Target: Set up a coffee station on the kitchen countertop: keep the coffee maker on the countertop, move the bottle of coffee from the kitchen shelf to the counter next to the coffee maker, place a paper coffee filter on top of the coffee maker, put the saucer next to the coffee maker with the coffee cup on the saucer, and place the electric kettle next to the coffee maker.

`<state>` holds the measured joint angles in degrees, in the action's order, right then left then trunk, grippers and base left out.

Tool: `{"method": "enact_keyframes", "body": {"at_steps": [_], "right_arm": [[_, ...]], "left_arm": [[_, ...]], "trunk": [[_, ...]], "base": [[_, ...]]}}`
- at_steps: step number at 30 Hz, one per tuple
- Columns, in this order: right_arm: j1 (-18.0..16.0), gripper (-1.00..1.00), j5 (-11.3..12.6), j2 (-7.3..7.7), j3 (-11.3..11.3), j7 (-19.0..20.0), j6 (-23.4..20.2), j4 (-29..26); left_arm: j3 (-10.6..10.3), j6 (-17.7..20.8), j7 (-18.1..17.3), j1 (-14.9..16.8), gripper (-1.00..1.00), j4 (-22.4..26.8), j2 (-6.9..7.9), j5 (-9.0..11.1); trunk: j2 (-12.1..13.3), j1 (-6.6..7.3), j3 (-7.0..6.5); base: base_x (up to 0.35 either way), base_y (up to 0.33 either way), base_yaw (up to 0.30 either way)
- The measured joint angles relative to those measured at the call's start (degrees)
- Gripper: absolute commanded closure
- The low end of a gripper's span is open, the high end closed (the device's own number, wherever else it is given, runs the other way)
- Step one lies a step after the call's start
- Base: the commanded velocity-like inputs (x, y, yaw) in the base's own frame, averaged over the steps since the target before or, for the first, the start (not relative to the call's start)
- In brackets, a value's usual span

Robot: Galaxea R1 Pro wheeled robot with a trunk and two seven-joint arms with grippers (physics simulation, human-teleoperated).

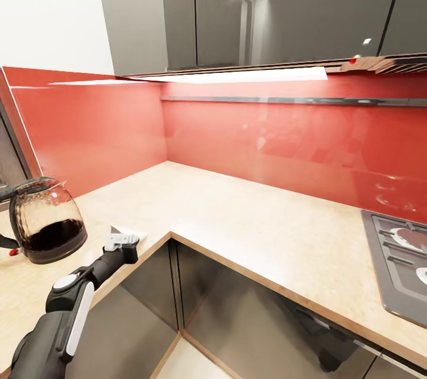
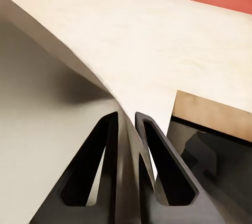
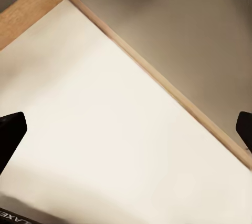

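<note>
Left end effector (image 1: 121,241) hangs at the inner corner of the counter (image 1: 249,213), its two dark fingers (image 2: 86,176) pinched together on the paper coffee filter (image 1: 127,232). In the left wrist view the thin white sheet (image 2: 63,113) rises from between the fingertips and curves away over the pale wood surface (image 2: 157,40). To the left of this end effector, near it but apart, the electric kettle (image 1: 47,222) stands upright on the counter, its see-through body dark in the lower half, its black handle toward the frame edge. Behind and to the right of the end effector, the worktop runs along a glossy red backsplash (image 1: 284,142) under grey wall cabinets (image 1: 255,5) with a lit strip beneath them. Below the end effector, grey cabinet fronts (image 1: 148,296) meet at the corner. Well to its right, a cooktop (image 1: 400,266) is set into the counter. Right end effector (image 3: 126,124) is spread wide in its wrist view, one black fingertip (image 3: 10,132) at each side, nothing between them; beyond lie a pale floor (image 3: 105,140) and a wood-edged grey panel (image 3: 184,34).
</note>
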<state>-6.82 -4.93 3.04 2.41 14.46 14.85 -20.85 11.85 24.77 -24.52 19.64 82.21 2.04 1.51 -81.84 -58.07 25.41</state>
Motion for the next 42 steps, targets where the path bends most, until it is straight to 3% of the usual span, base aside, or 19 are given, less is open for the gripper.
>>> {"method": "enact_keyframes", "body": {"at_steps": [34,42], "right_arm": [[0.0,-1.0,-0.07,0.0,0.09,0.19,-0.15,0.0],[0.0,-1.0,-0.22,0.0,0.18,0.18,-0.09,0.01]], "left_arm": [[0.01,-0.08,0.02,0.0,1.0,0.19,0.0,-0.05],[0.01,-0.11,0.02,-0.01,1.0,0.35,0.0,0.03]], "trunk": [[0.4,0.22,-0.18],[0.4,0.22,-0.18]], "base": [[-0.002,0.0,0.0],[-0.033,-0.01,0.171]]}}
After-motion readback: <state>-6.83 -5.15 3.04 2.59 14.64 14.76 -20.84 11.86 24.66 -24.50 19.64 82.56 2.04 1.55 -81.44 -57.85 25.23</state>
